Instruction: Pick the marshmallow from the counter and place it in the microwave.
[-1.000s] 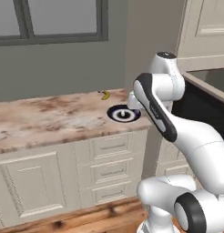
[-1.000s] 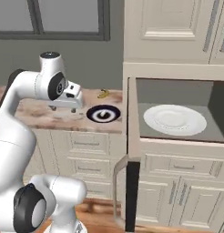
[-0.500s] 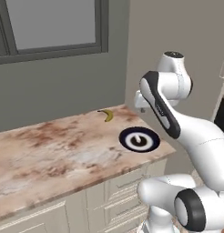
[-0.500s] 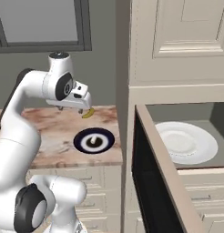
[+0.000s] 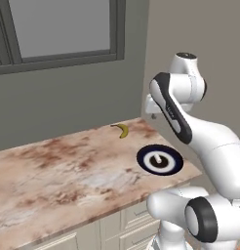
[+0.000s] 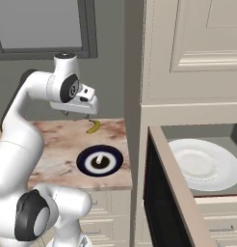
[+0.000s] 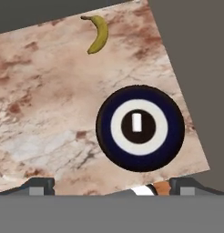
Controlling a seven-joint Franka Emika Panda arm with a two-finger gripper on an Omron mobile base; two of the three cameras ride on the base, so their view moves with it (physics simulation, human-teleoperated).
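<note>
One tiny white marshmallow lump (image 7: 137, 122) sits in the dark centre of the one dark-blue-and-white round bowl (image 7: 140, 128) on the pinkish-brown marbled stone table (image 5: 63, 176). One yellow banana (image 6: 93, 127) lies beyond. The views have closed in since a moment ago, camera moving. Jaws spread wide above the table; the gripper (image 6: 73, 114) holds nothing.

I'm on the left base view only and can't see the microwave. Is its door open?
Observer: Yes. The right base view shows the microwave with its door swung open and a white plate inside.
Operator: And is the gripper open?
Observer: The hand view shows the gripper with its fingertips wide apart, so open.
Operator: What is below it?
Observer: The marshmallow, a small white lump in the middle of the bowl.
</note>
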